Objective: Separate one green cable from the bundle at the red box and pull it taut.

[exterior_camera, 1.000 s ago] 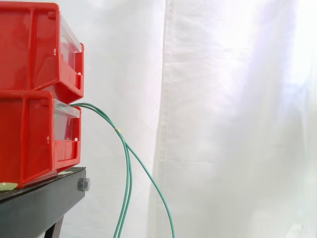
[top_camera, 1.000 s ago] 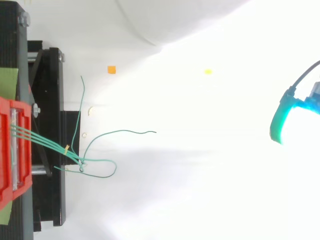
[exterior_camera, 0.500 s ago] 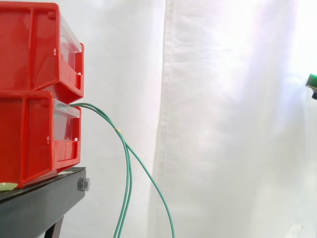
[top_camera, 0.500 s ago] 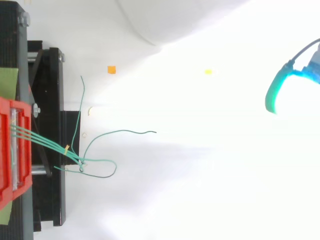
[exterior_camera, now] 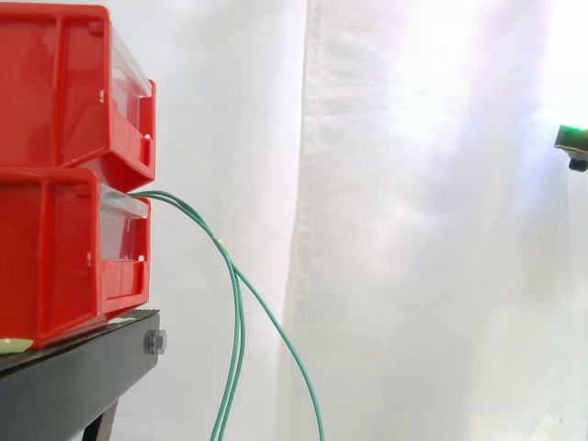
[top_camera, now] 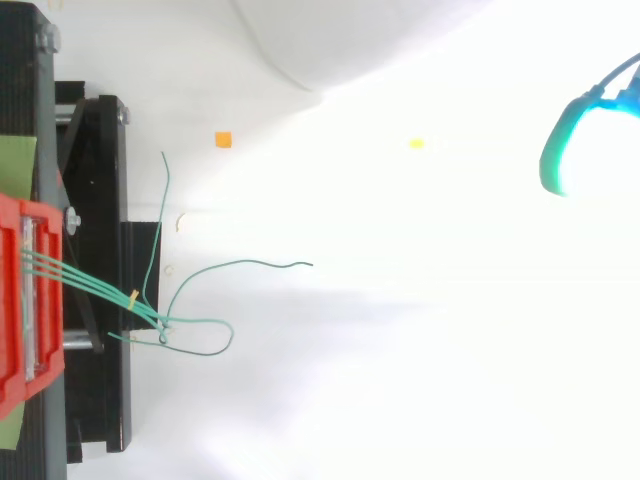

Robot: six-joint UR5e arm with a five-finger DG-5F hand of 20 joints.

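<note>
Several thin green cables (exterior_camera: pixel 237 303) leave the front of the lower red bin (exterior_camera: pixel 55 253) as a bundle, held by a small yellow tie (exterior_camera: pixel 219 241). Below the tie they hang slack past the black stand (exterior_camera: pixel 83 367). From above, the bundle (top_camera: pixel 90 280) fans out after the tie (top_camera: pixel 133 296), and the loose ends curl on the white floor (top_camera: pixel 250 263). A glowing green-cyan part of my hand (top_camera: pixel 556 150) sits at the far right, well away from the cables, and also pokes in at the right edge (exterior_camera: pixel 574 140) of the side view.
A second red bin (exterior_camera: pixel 55 83) is stacked on the lower one. A white curtain (exterior_camera: pixel 413 230) hangs behind. On the floor lie a small orange square (top_camera: pixel 223 139) and a yellow bit (top_camera: pixel 416 143). Wide free room separates the hand from the cables.
The hand's glowing part has moved toward the top edge of the top view and has come into the side view at its right edge. The cables have not moved.
</note>
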